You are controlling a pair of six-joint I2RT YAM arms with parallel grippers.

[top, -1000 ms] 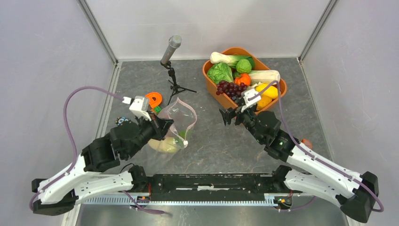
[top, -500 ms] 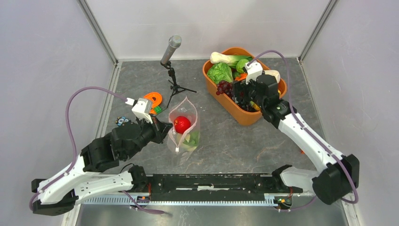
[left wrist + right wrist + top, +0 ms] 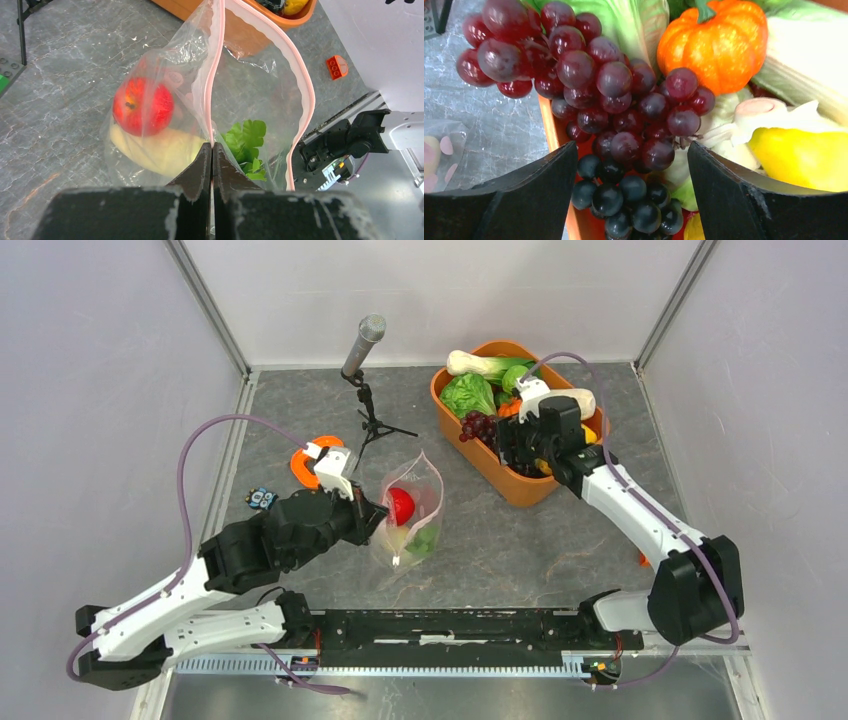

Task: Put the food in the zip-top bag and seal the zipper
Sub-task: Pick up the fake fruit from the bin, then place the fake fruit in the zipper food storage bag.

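The clear zip-top bag (image 3: 418,510) stands open on the grey table, and my left gripper (image 3: 211,147) is shut on one side of its pink zipper (image 3: 216,60). The other zipper side (image 3: 305,85) bows outward. Inside the bag lie a red apple (image 3: 142,105), a pale yellow piece (image 3: 155,150) and a green leafy piece (image 3: 245,137). My right gripper (image 3: 633,150) is open, low over the orange tub (image 3: 520,495), its fingers on either side of the dark purple grape bunch (image 3: 624,85) without closing on it. An orange pumpkin (image 3: 714,45) and a yellow piece (image 3: 799,155) lie beside the grapes.
A microphone on a small tripod (image 3: 365,340) stands behind the bag. An orange ring-shaped toy (image 3: 300,465) lies left of the left wrist. A small orange brick (image 3: 336,67) sits near the right arm's base. Grey walls close in both sides.
The right arm lowered over the grapes. A red apple now lies in the bag. The left arm shifted the bag slightly rightward.
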